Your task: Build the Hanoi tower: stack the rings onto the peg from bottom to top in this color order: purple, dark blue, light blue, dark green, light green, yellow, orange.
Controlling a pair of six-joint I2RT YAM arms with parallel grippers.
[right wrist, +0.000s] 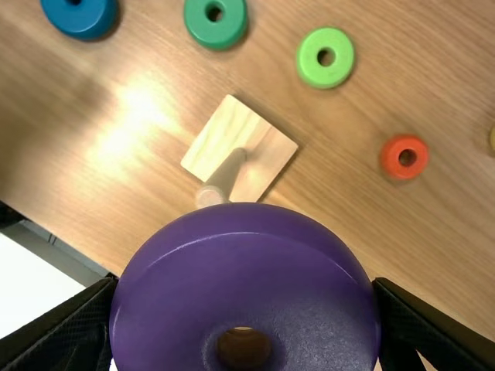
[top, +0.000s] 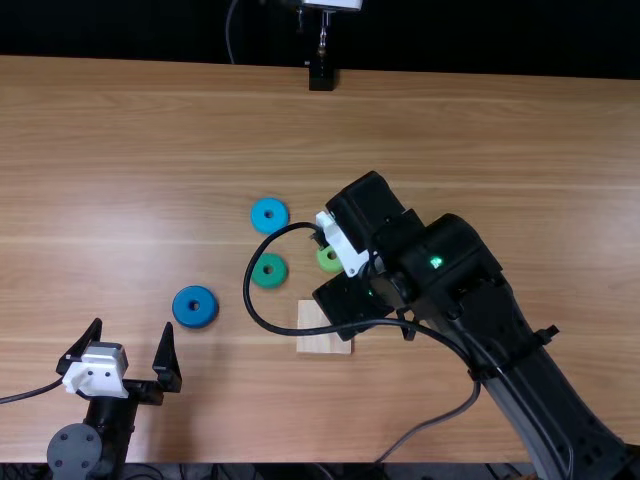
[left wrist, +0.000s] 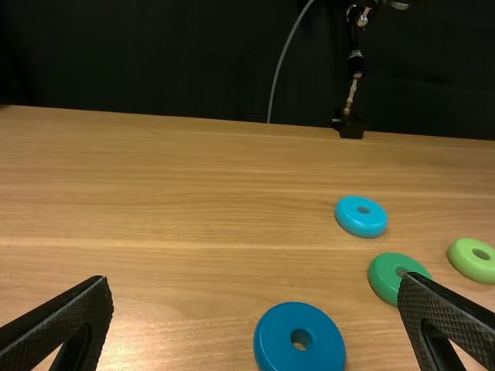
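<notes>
In the top view my right gripper (top: 343, 245) is above the table beside the wooden peg base (top: 312, 316), its fingertips hidden beneath the arm. The right wrist view has this gripper (right wrist: 244, 287) shut on the purple ring (right wrist: 247, 259), with the bare peg (right wrist: 227, 173) rising from its square base beyond. My left gripper (top: 133, 325) stands open and holds nothing at the lower left; its own wrist view has that gripper (left wrist: 254, 287) with fingers spread. Loose on the table lie the dark blue (top: 195, 293), light blue (top: 269, 202), dark green (top: 280, 271), light green (top: 327, 261) and orange (right wrist: 394, 165) rings.
Part of a yellow ring (right wrist: 492, 140) appears at the right wrist view's edge. A black cable loops from the right arm over the peg base. A dark stand foot (top: 321, 78) sits at the table's far edge.
</notes>
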